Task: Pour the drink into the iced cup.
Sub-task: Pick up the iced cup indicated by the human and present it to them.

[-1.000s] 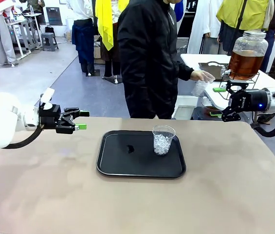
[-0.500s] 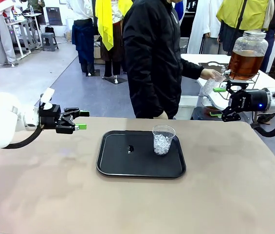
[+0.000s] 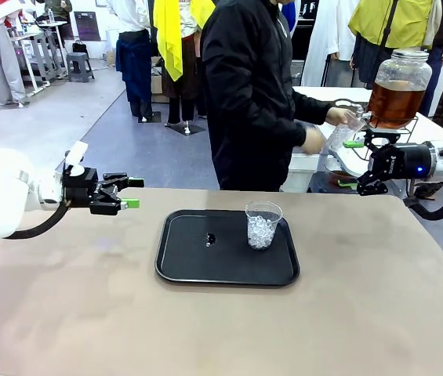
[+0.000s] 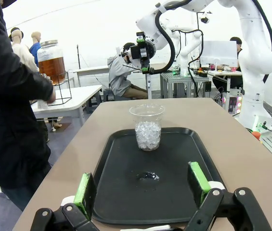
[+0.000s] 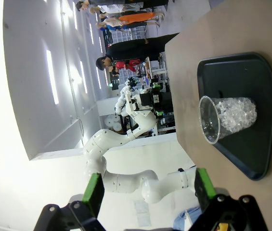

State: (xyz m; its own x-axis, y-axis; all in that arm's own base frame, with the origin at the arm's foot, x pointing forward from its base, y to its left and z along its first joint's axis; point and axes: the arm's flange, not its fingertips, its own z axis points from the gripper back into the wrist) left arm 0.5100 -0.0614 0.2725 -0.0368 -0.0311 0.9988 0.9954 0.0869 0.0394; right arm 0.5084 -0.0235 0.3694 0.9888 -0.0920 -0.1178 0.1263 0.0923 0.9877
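By drink (image 3: 393,106), front cam: person's cup (image 3: 340,139)

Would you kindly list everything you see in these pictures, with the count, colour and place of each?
table: one, tan, in front of the robot
tray: one, black, middle of the table
cup of ice: one, clear, on the tray's far right part
spot: one, dark, small, on the tray left of the cup
side table: one, white, beyond the far right corner
jar: one, clear glass, on a wire stand on the side table
drink: one, amber-brown, inside the jar
second cup: one, clear, by the jar
person: one, black jacket, at the far edge
hand: one, holding the second cup
left gripper: one, black, green pads, open, table's left side
right gripper: one, same colours, open, far right corner
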